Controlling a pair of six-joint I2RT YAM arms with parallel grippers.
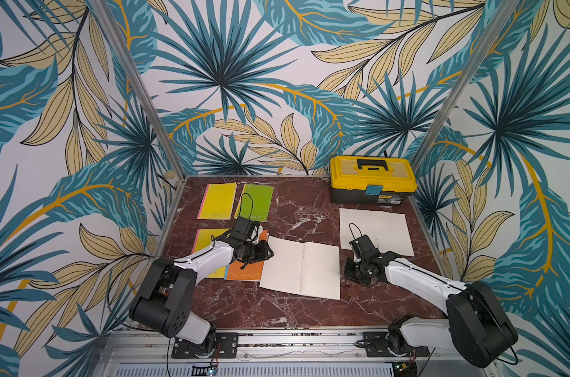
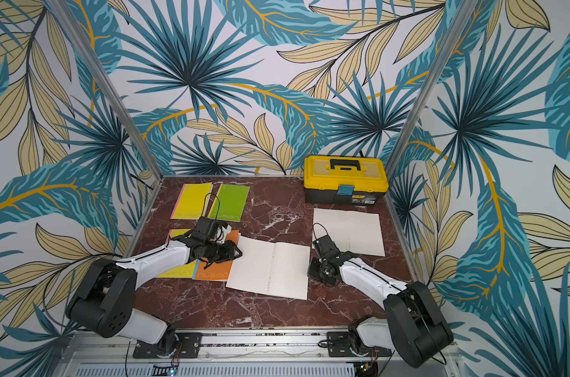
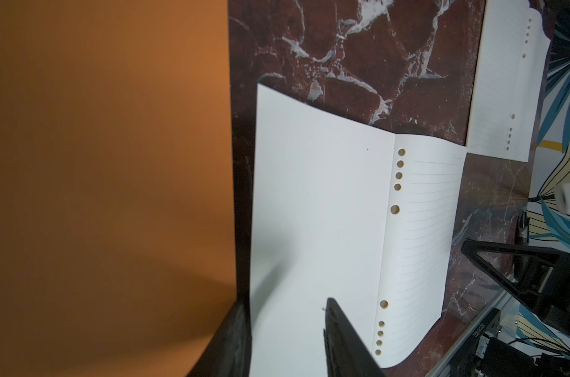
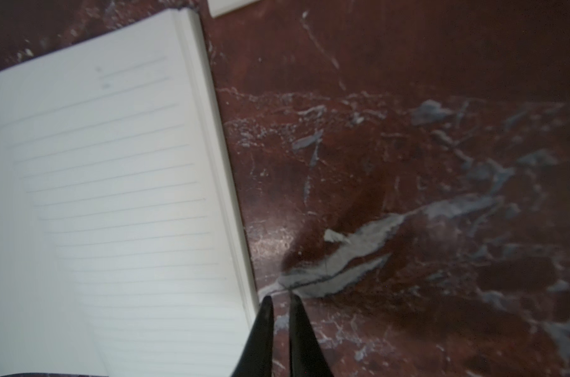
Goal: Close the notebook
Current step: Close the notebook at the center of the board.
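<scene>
The notebook (image 1: pixel 300 267) (image 2: pixel 270 269) lies open and flat mid-table, with a blank left leaf and a lined right page (image 4: pixel 114 196). My left gripper (image 1: pixel 268 252) (image 2: pixel 237 252) is at the notebook's left edge, above an orange closed notebook (image 1: pixel 244 275). In the left wrist view its jaws (image 3: pixel 287 300) stand apart, one at the leaf's edge and one above the leaf (image 3: pixel 326 196), gripping nothing. My right gripper (image 1: pixel 346 269) (image 2: pixel 311 269) sits low at the notebook's right edge. Its fingertips (image 4: pixel 280 298) are nearly together, beside the page stack, holding nothing.
A second open notebook (image 1: pixel 375 231) lies at the right rear, before a yellow toolbox (image 1: pixel 372 178). Closed yellow (image 1: pixel 216 200) and green (image 1: pixel 256 202) notebooks lie at the left rear, another yellow one (image 1: pixel 205 241) under my left arm. The marble table (image 1: pixel 293 310) has walls on three sides.
</scene>
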